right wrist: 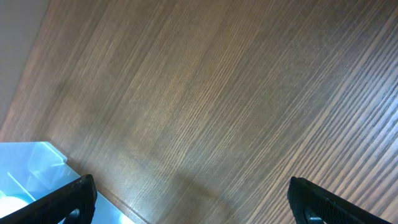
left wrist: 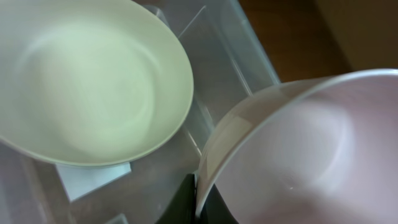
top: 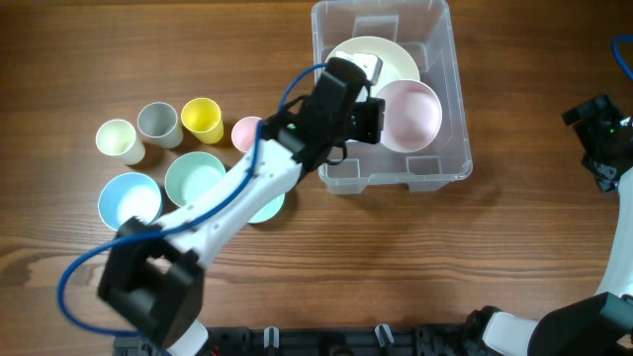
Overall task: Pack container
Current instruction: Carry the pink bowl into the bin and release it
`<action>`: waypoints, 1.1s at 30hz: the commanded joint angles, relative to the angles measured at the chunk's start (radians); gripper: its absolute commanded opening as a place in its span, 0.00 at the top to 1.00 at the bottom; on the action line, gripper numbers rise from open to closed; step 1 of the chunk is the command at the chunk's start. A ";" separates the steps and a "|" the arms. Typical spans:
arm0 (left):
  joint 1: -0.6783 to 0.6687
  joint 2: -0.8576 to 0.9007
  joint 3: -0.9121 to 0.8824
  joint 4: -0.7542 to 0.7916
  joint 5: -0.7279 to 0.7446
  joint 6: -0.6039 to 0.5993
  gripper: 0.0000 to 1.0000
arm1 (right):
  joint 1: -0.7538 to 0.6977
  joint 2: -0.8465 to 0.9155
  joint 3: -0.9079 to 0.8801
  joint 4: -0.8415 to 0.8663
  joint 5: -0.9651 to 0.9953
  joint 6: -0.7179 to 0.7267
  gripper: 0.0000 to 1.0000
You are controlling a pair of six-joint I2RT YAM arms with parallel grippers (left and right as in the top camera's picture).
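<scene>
Your left gripper (top: 373,117) is reaching into the container (top: 396,181), jaws narrow and pinched on the left rim of the pink bowl (top: 415,114). The left wrist view shows a dark finger (left wrist: 181,206) on either side of that rim. The pink bowl is inside the bin, overlapping the cream bowl (top: 381,54) behind it; can't tell if it's resting on the base or lifted. The container is on the wooden table (top: 495,267), far side, right of centre. Left of it: cream cup (top: 117,140), grey cup (top: 158,124), yellow cup (top: 202,119), pink cup (top: 247,132), blue bowl (top: 130,198), mint bowl (top: 195,178). Your right gripper (right wrist: 194,202) is wide open over bare table, well clear of the bin
</scene>
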 commanded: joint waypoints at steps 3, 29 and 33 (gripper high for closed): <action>-0.017 0.086 0.045 0.092 -0.009 0.016 0.96 | -0.002 0.009 0.008 0.002 -0.005 0.011 0.00; -0.055 0.157 0.156 0.091 0.055 -0.014 0.59 | -0.002 0.009 0.008 0.002 -0.005 0.011 0.00; 0.006 -0.003 0.216 -0.152 -0.010 -0.023 0.39 | -0.002 0.009 0.008 0.002 -0.005 0.011 0.00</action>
